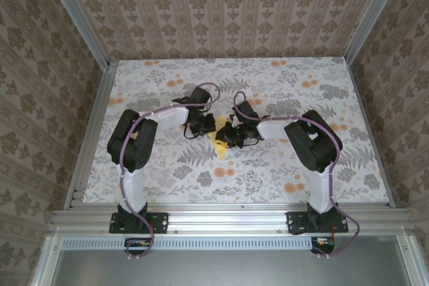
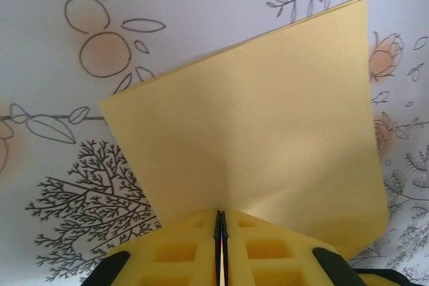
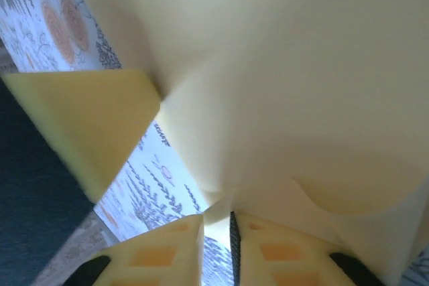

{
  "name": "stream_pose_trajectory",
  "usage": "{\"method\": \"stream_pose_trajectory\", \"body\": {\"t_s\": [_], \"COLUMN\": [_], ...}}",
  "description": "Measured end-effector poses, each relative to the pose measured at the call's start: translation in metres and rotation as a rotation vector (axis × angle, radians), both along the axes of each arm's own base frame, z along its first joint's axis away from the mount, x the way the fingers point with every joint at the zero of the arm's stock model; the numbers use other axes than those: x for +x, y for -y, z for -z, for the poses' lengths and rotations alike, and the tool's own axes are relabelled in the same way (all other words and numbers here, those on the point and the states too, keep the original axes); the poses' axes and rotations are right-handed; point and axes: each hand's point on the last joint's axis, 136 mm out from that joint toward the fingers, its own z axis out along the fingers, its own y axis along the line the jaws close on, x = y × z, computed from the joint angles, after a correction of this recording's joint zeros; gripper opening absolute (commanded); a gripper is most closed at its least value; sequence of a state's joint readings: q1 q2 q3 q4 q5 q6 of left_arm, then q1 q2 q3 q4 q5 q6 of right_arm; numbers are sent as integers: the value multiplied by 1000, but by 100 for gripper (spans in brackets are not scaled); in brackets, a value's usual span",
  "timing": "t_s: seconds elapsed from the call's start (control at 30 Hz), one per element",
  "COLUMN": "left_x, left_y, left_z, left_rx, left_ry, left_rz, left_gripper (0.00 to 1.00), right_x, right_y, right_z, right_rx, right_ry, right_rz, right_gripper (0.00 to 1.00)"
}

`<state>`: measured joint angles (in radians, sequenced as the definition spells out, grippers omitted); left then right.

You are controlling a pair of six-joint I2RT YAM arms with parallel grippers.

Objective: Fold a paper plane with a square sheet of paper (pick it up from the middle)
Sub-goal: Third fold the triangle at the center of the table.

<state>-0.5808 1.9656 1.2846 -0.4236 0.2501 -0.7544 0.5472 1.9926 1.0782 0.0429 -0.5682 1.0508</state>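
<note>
The square sheet of paper [image 2: 261,138] is yellow and folded over, in the middle of the table [image 1: 167,78]. The left claw [image 2: 220,232] is closing on its edge. The right claw [image 3: 218,232] is almost closed, with paper dipping between its fingers [image 3: 167,252]; I cannot tell if it pinches. I think the fold goes best if the edges line up first, then get pressed flat slowly.
</note>
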Motion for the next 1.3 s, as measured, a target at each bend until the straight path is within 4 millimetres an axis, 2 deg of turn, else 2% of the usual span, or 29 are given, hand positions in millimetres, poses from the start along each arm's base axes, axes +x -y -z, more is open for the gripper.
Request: {"method": "stream_pose_trajectory", "body": {"t_s": [0.17,0.37,0.63,0.83,1.17,1.3], "left_x": [-5,-27,-46,-50,-58,-57], "left_y": [1,1,7,8,2,3], "left_z": [-16,-27,-19,-16,5,6], "left_rx": [-39,-112,-126,-120,-72,-67], "left_ry": [19,6,-40,-51,-108,-107], "left_rz": [7,20,44,51,46,46], "left_gripper": [12,9,2,0,0,0], "right_x": [-1,-1,-1,-1,-1,-1], "right_y": [2,3,3,3,3,3], "right_z": [3,4,4,4,4,4], "right_rx": [-15,-20,-21,-21,-21,-21], "right_ry": [1,10,12,12,12,12], "right_rz": [2,-8,-10,-10,-10,-9], "right_gripper": [3,0,0,0,0,0]}}
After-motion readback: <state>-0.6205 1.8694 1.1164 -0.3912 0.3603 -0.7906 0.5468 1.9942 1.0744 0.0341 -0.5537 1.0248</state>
